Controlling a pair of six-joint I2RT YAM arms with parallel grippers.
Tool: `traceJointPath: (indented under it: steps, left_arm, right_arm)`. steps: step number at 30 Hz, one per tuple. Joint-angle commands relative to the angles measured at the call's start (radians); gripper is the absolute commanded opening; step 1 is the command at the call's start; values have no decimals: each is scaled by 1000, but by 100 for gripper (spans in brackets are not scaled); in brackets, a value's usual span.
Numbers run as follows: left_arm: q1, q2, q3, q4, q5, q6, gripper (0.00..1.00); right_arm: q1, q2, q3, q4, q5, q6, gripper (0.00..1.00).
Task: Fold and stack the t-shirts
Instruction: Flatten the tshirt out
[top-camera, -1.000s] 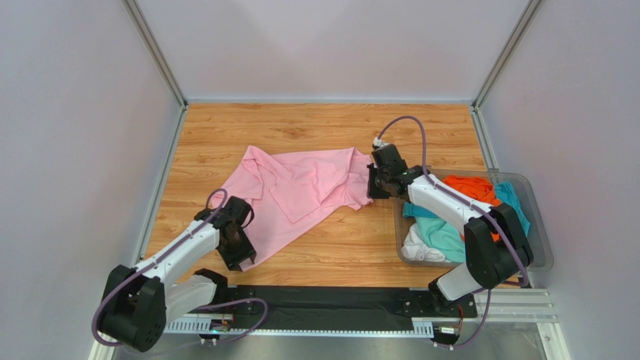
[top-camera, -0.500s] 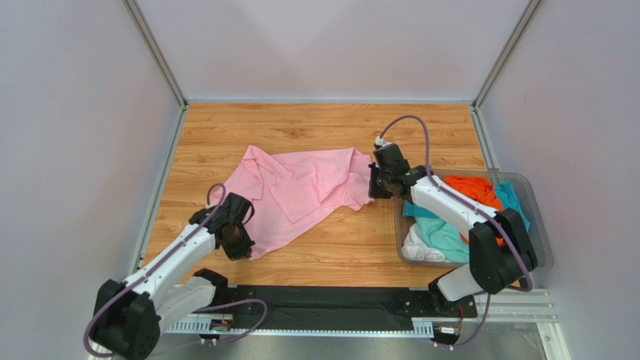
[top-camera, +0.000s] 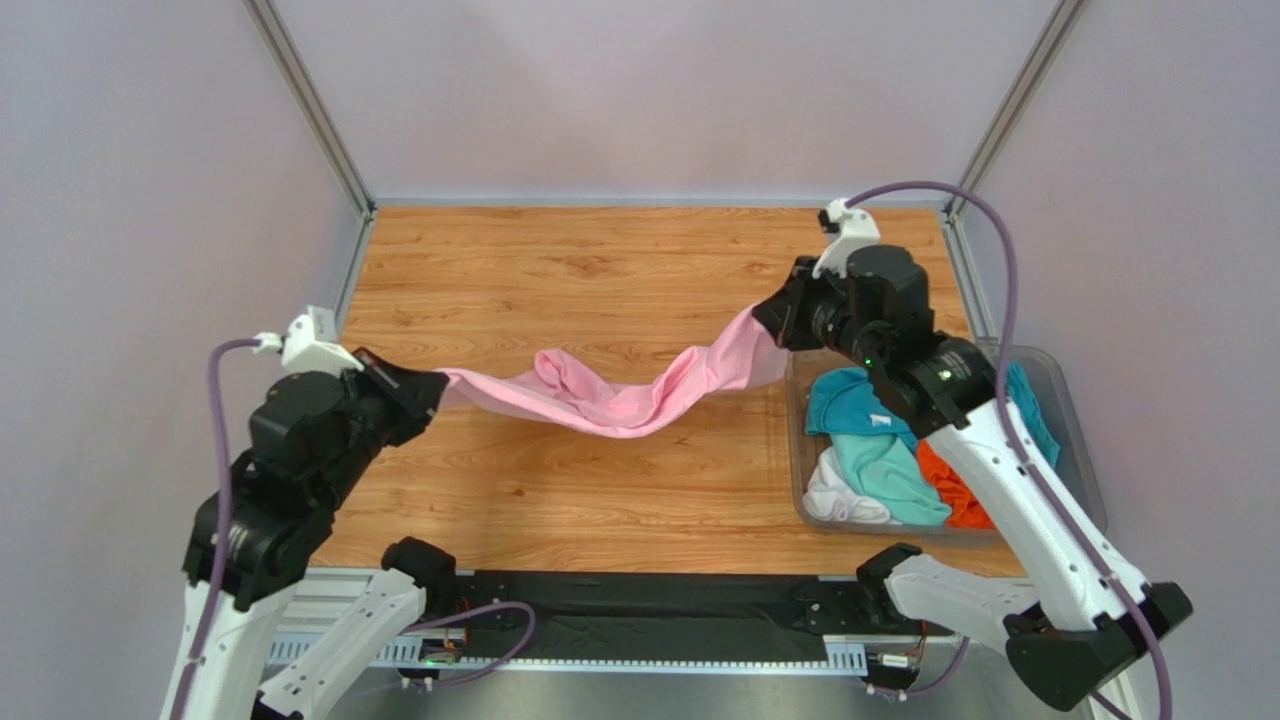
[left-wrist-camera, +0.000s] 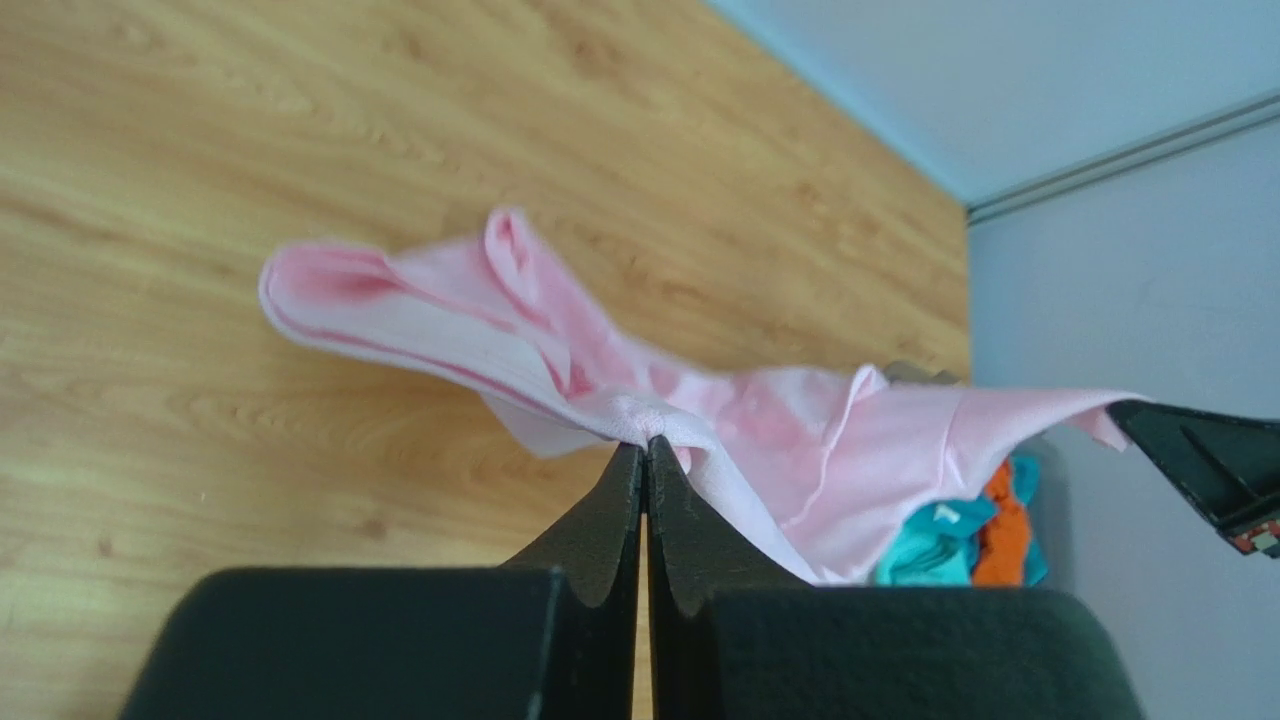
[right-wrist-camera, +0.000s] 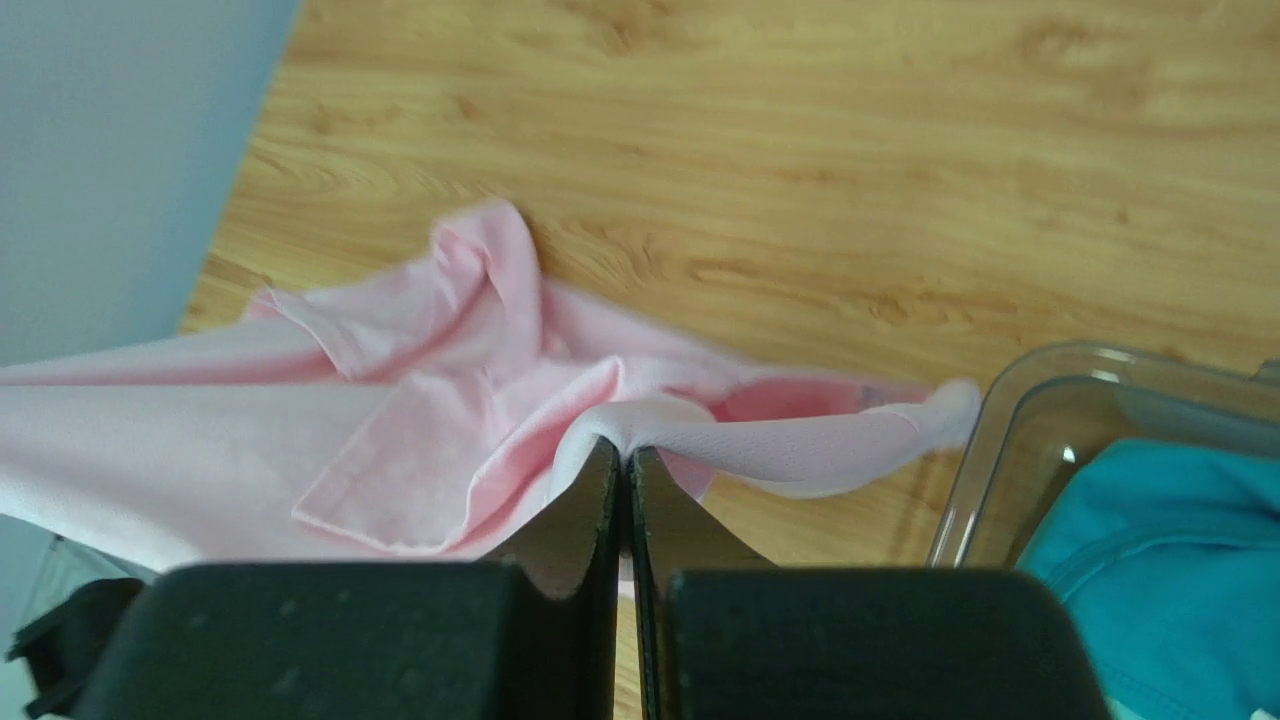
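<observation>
Wood-grain bench (top-camera: 631, 255) fills my top view. Both arms stand tall over it. My left arm (top-camera: 286, 480) rears up at the left edge with its wrist pointing inward. My right arm (top-camera: 1007, 480) rises beside the bin and reaches toward the far right of the bench.

Between them hangs the pink shirt (top-camera: 601, 402), strung from one side to the other like a hammock. Its middle is bunched and sagging low, and I cannot tell whether the sag touches the wood.

At the right side sits the bin (top-camera: 1070, 495), clear plastic. It holds crumpled teal shirts (top-camera: 879, 465), an orange shirt (top-camera: 954, 488) and a white shirt (top-camera: 830, 488) at its near left corner.

My left claw (top-camera: 428, 387) has its fingers pressed tight together, pinching one gathered end of the pink shirt. My right claw (top-camera: 774, 318) is clamped just as tight on the other end. On its wrist camera, a fold of pink cloth curls over the closed tips.
</observation>
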Motion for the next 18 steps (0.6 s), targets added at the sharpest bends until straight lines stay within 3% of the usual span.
traceJointPath:
  steps: [1, 8, 14, 18]
  left_arm:
    - [-5, -15, 129, -14, -61, 64, 0]
    - [-5, -3, 442, -31, -113, 132, 0]
    - [-5, -8, 626, -38, -130, 164, 0]
    - [-5, -23, 718, -22, -97, 181, 0]
  right_arm:
    - [4, -62, 162, -55, -34, -30, 0]
    - [4, -90, 435, -142, -104, -39, 0]
    - [4, -105, 620, -188, -181, -30, 0]
    - [4, -121, 721, -191, -311, 18, 0]
